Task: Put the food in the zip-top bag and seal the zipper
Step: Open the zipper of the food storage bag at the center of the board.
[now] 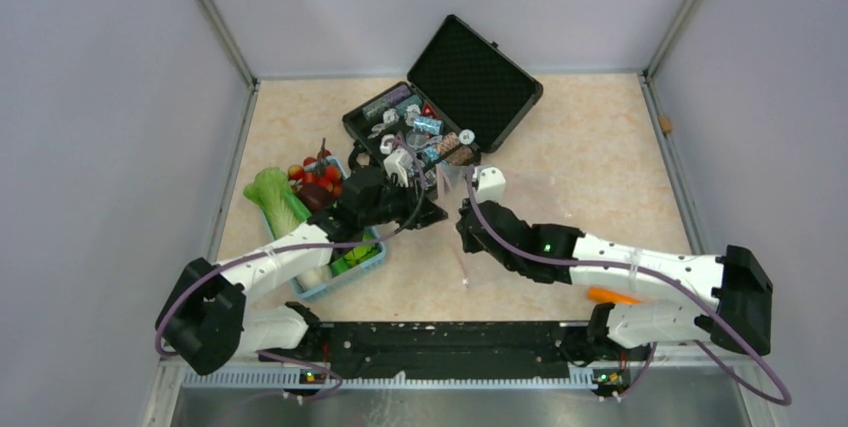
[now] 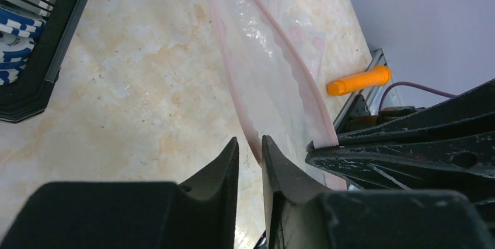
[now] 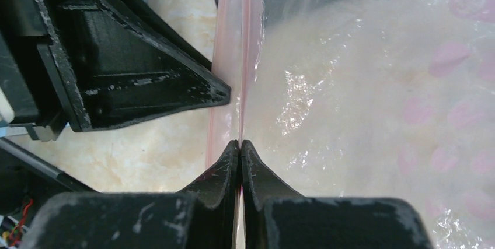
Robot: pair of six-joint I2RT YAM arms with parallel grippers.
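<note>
Grip on the zipper point(image 3: 233, 56) of the zip-top bag point(image 1: 525, 197), near the middle of the tabletop point(image 1: 620, 137). Holds that pink strip in the right gripper point(image 3: 240, 142), fingertips meeting with only the film between them. Shows the left gripper point(image 2: 250, 144) just beside it, jaws at a narrow slit, with the nearer pink edge of the mouth running down into that slit. Cannot tell whether the pads actually press on it. Faces the bag's mouth toward the left edge of the tabletop, clear crinkly body spreading rightward under the right arm. Parts the mouth in the left wrist view, two pink lips bowed away from each other.

Keeps the food point(image 1: 312, 193) well apart from the bag, heaped in a light blue basket point(image 1: 340, 280) by the left edge: white-green long vegetable point(image 1: 272, 192) on the outer side, red cherry tomatoes point(image 1: 325, 175) toward the far end. Has a black case point(image 1: 475, 77) open at the far edge, chips and trinkets in its tray, near the bag's far corner. Leaves an orange rod point(image 1: 612, 295) at the near edge beside the right arm's base.
</note>
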